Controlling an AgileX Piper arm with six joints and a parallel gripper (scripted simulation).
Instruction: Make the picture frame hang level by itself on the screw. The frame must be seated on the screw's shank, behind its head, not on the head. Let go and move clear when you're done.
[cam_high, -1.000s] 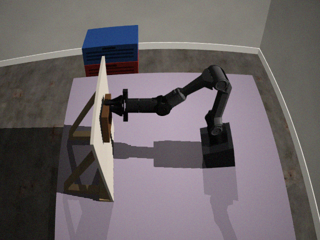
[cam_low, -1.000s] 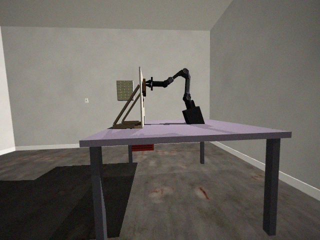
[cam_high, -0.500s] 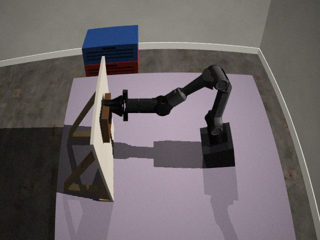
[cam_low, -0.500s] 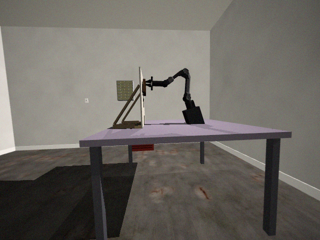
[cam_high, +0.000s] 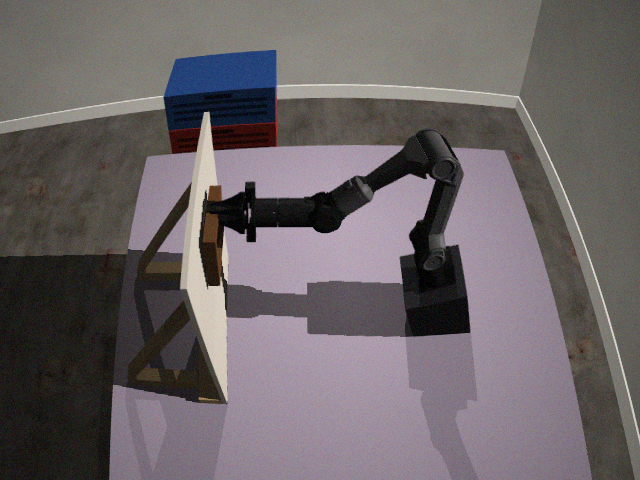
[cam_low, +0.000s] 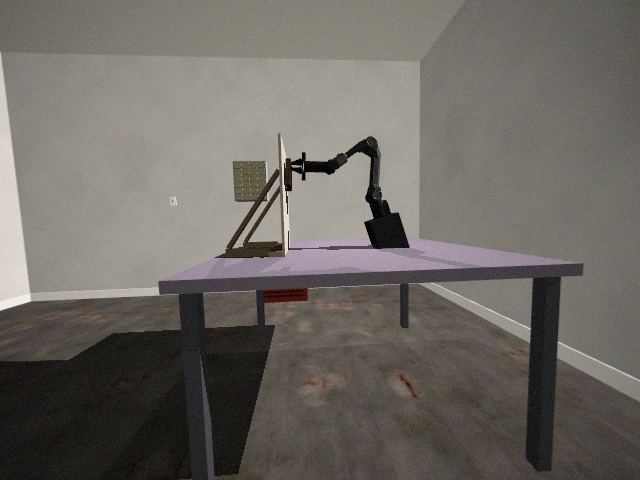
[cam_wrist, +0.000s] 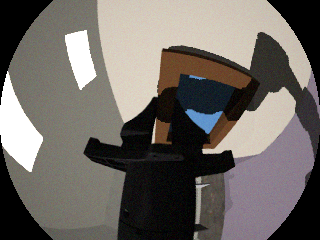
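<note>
A brown wooden picture frame (cam_high: 212, 235) with a blue picture (cam_wrist: 202, 103) lies flat against the cream upright board (cam_high: 201, 248). My gripper (cam_high: 214, 206) is shut on the frame's upper edge, with the arm reaching out level from its base. In the side view the frame (cam_low: 287, 174) sits close against the board (cam_low: 282, 193) near its top, with the gripper (cam_low: 293, 165) at the frame's upper part. In the wrist view the frame (cam_wrist: 200, 96) looks tilted, and my fingers (cam_wrist: 175, 110) cover its lower left part. The screw is hidden behind the frame.
The board stands on brown wooden braces (cam_high: 165, 310) at the left of the purple table (cam_high: 336, 320). The arm's dark base (cam_high: 434, 289) stands on the right. A blue and red cabinet (cam_high: 223, 100) stands on the floor behind the table.
</note>
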